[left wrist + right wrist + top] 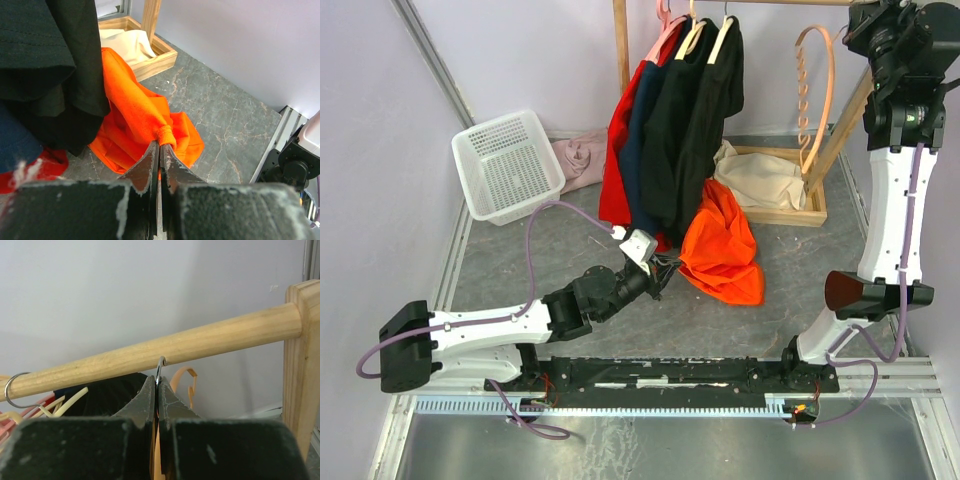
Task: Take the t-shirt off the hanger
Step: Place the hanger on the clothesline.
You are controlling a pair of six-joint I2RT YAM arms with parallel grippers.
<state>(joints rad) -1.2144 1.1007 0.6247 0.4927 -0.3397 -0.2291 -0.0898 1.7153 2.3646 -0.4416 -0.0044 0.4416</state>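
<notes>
The orange t-shirt [723, 250] lies in a heap on the grey floor, one end rising toward the wooden base. My left gripper [672, 266] is shut on a bunched fold of the t-shirt [145, 115], its fingertips [160, 144] pressed together around the cloth. A bare peach hanger [815, 90] hangs at the right end of the rail [150, 355]. Up there my right gripper [855, 22] is shut on the hanger's metal hook [160, 365], just under the rail, jaws [159, 385] tight on the wire.
Black, navy and red garments [670, 130] hang on other hangers to the left on the rail. A cream cloth [760, 175] lies in the rack's wooden base. A white basket [510, 165] and a pink cloth [582, 160] sit at the back left.
</notes>
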